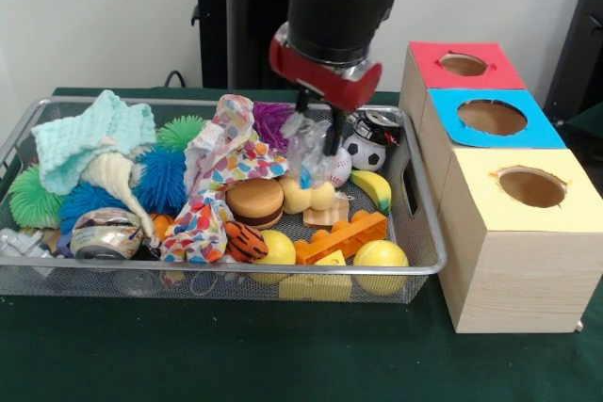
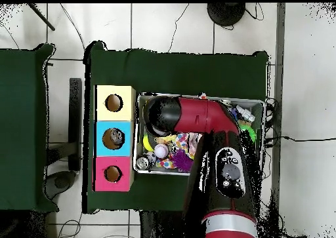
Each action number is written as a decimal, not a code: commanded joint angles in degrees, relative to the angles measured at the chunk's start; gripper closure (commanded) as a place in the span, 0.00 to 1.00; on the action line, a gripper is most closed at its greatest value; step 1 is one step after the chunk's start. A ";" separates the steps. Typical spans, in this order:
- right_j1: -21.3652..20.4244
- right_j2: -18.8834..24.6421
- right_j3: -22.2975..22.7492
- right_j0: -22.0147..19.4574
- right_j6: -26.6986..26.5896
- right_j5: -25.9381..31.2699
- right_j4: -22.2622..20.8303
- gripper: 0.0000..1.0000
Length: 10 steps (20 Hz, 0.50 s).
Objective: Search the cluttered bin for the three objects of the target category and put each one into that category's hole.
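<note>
A pale wall [image 1: 113, 16] backs the green-clothed table [image 1: 236, 355]; white floor tiles [image 2: 170, 25] surround it.

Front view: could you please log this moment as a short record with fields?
bin: wire mesh, crowded with toys, puff balls and cloth
end effector: over the bin's right half, at a piece of crinkled clear plastic; open or shut unclear
can: lies on its side near the bin's front left corner, away from the arm
blue hole: middle box, between the red and yellow tops, right of the bin

Green table [image 1: 283, 355] with bin [image 1: 426, 265], boxes [image 1: 513, 270]
</note>
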 commanded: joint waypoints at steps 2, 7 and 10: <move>-1.13 7.72 8.43 -0.12 -1.56 -2.02 2.52 1.00; -2.49 7.59 9.30 2.47 2.26 -1.25 3.77 1.00; -2.64 7.38 9.74 4.14 4.80 -1.93 4.97 1.00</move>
